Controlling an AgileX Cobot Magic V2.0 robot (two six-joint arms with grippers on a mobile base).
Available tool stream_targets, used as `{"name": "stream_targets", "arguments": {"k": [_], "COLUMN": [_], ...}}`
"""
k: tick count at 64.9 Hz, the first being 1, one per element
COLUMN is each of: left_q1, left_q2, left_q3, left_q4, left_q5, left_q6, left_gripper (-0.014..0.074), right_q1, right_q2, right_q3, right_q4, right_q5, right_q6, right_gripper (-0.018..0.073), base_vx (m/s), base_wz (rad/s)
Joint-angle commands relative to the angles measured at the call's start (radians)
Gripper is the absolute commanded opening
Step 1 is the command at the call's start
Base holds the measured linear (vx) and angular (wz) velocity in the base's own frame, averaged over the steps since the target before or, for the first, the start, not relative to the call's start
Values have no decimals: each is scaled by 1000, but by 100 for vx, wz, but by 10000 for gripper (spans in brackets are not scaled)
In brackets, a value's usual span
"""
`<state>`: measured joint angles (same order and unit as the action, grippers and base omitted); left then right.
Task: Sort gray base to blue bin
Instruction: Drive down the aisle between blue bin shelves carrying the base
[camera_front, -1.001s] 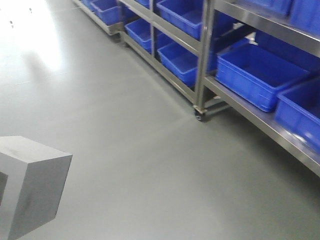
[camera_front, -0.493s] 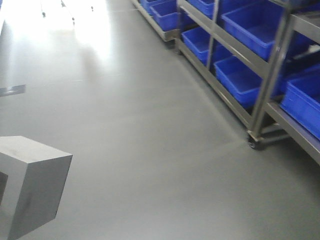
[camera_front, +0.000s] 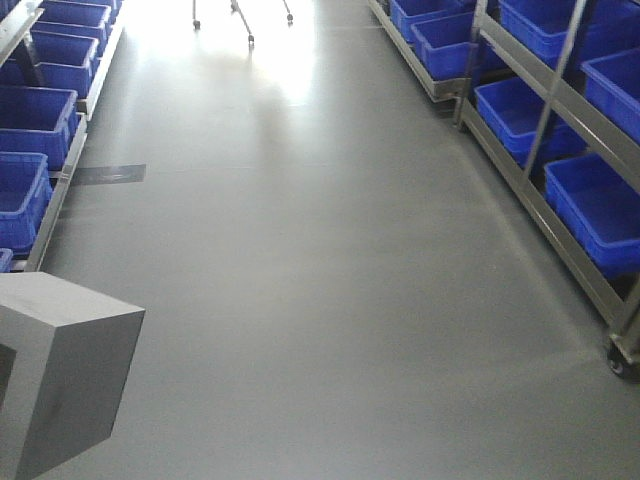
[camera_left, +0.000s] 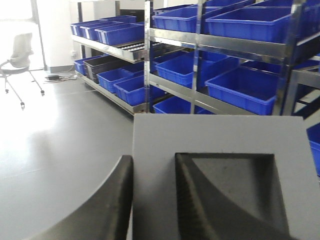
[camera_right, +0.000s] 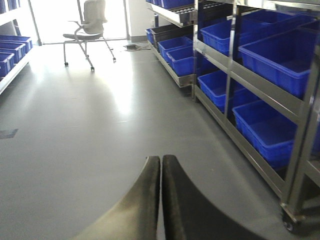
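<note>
Left wrist view: my left claw (camera_left: 154, 161) is clamped on the gray base (camera_left: 220, 135), with one finger inside its square recess and the other outside, the wall pinched between them. My right claw (camera_right: 161, 161) is closed with nothing between its fingers. Bins line both sides of the aisle. A blue bin (camera_front: 18, 195) on the left rack (camera_front: 62, 185) lies ahead and left of my loaded arm, so I judge it the nearer drop.

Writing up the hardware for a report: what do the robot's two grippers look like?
The left gripper: two black curved fingers, fine ribbing on one inner face. The right gripper: same black tapered pair, edges worn paler. No cables or markings show.
</note>
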<state>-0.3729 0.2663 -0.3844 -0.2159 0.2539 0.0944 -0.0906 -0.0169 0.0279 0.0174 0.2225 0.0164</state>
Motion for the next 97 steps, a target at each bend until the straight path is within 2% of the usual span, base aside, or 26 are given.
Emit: {"name": "stream_targets", "arguments": {"k": [1, 97], "left_q1": [-1, -1], "left_q2": [9, 9], "left_q3": [-35, -35], "left_q4": [-12, -12], "left_q5": [-104, -104], "left_q6": [-4, -4], "left_gripper": [-6, -6], "right_q1": [0, 0], "right_q2": [-2, -2], "right_q3": [2, 2], "right_q4": [-5, -5], "right_q5": [-75, -75], "right_q6": [-3, -3], "right_gripper": [-5, -5], "base_vx": [36, 43], "base_wz": [23, 6]}}
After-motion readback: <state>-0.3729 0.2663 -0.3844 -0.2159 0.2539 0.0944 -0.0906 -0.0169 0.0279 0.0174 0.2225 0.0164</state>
